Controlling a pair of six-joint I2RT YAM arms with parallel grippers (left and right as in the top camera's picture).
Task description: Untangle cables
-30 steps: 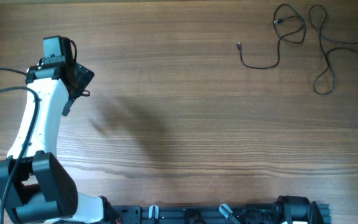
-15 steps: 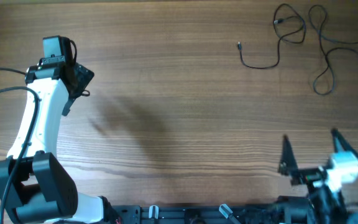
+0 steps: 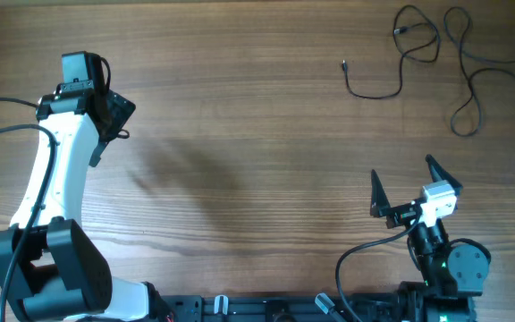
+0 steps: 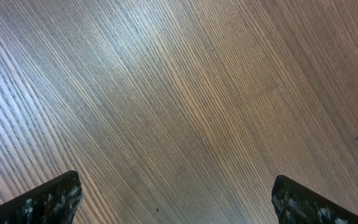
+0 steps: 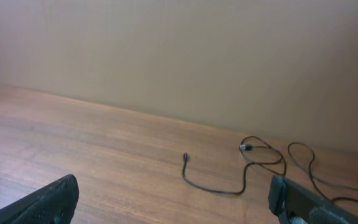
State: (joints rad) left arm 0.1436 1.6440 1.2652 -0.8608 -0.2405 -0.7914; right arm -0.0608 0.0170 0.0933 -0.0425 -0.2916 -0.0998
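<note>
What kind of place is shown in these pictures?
Probably a robotics lab or test bench: a bare wooden table with a left robot arm and a right robot arm standing at one edge, thin black cables lying loose, and a plain wall behind.

Your left arm (image 3: 54,174) rises from its base at the near left and reaches away from you, its white link leaning slightly right. The left gripper (image 4: 179,204) faces down with jaws spread wide, its dark fingertips (image 4: 48,199) at the lower corners of the wrist view, holding nothing. Your right arm (image 3: 436,228) sits low at the near right, folded over its base. The right gripper (image 3: 402,170) points away from you, angled left, with jaws wide apart and empty.
</note>
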